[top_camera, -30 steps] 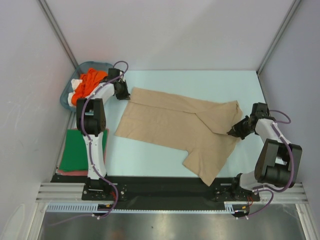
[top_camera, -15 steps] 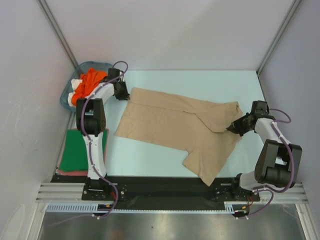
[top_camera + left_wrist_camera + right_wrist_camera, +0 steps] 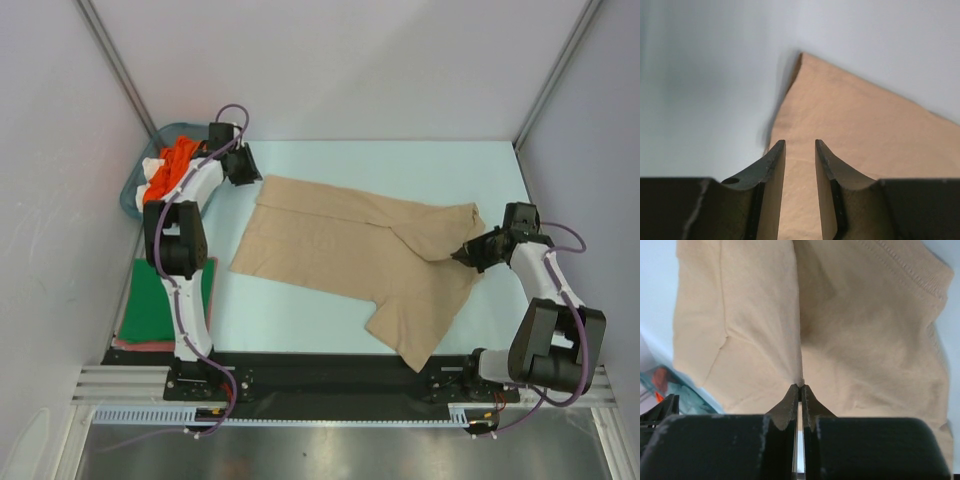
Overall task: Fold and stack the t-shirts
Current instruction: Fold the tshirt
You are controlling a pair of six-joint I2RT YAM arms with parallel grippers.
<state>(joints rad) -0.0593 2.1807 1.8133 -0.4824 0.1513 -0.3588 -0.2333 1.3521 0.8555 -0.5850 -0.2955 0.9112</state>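
A tan-beige t-shirt lies spread across the table, its right part folded over. My right gripper is at the shirt's right edge, shut on a pinched ridge of the tan cloth; the cloth meets the tips of the right gripper. My left gripper hovers at the shirt's far left corner. In the left wrist view the left gripper is open, with the tan cloth lying below and nothing between the fingers. An orange t-shirt and a white one sit in the basket.
The teal basket stands at the far left against the wall. A folded dark green t-shirt lies on a reddish one at the near left, beside the left arm's base. Walls close the table on three sides.
My left gripper has opened and risen a little from beside the shirt's far left corner. The right gripper stays shut on the cloth and has shifted slightly.
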